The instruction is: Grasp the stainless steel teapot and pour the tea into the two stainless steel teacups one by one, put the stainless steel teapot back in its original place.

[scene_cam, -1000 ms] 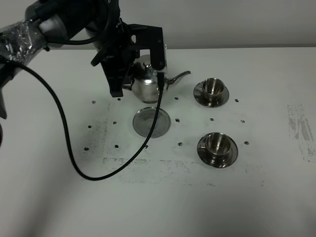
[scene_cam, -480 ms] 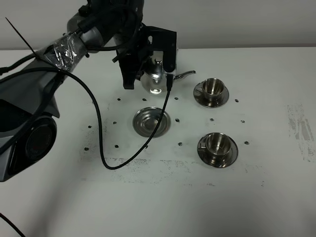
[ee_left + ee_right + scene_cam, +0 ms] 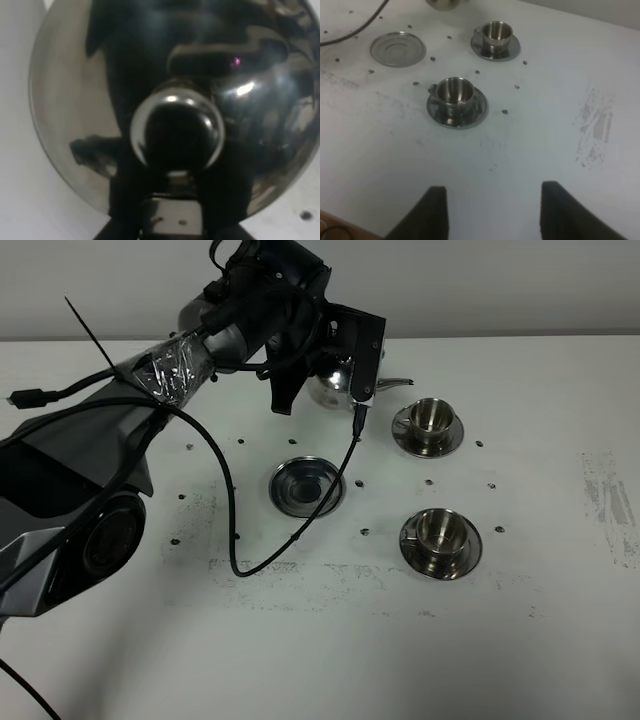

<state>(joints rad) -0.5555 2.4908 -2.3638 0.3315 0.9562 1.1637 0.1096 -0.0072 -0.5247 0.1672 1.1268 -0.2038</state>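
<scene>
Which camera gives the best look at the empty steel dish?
The right wrist view: the dish lies whole, uncovered. The exterior high view shows it with a cable crossing its rim. The left wrist view is filled by the teapot.

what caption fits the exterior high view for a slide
Left arm holds the steel teapot aloft, spout toward the far teacup; dish empty, near teacup waiting.

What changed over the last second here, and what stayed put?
The left pincer, shut on the shiny stainless steel teapot, carried it rightward, bringing its spout close to the far steel teacup. The shallow round steel dish, that teacup and the near steel teacup stayed put.
</scene>
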